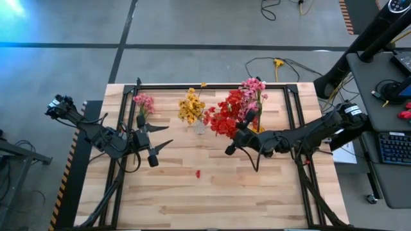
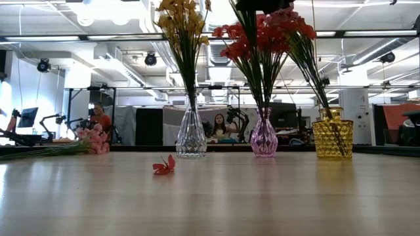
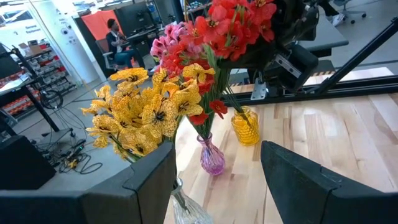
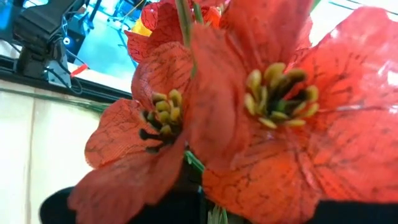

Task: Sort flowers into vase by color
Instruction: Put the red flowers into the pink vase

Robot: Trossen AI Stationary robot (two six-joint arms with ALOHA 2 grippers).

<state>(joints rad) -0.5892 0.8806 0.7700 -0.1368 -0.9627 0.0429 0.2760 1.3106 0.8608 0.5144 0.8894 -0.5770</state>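
Vases [image 2: 264,136] crowd far edge; near tabletop [image 1: 212,199] open. Left claw [image 1: 153,149] released; right claw [image 1: 236,142] clenched among red flowers [image 1: 225,117].

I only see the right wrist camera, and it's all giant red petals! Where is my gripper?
Observer: The right gripper is shut, right beside the red flowers that stand in the pink glass vase.
Operator: Are any flowers not in a vase yet?
Observer: Yes, one pink sprig lies flat near the left edge of the table, close to the left gripper, which is open.
Operator: Is anything else lying loose?
Observer: A single red blossom lies on the bare wood near the middle of the table.
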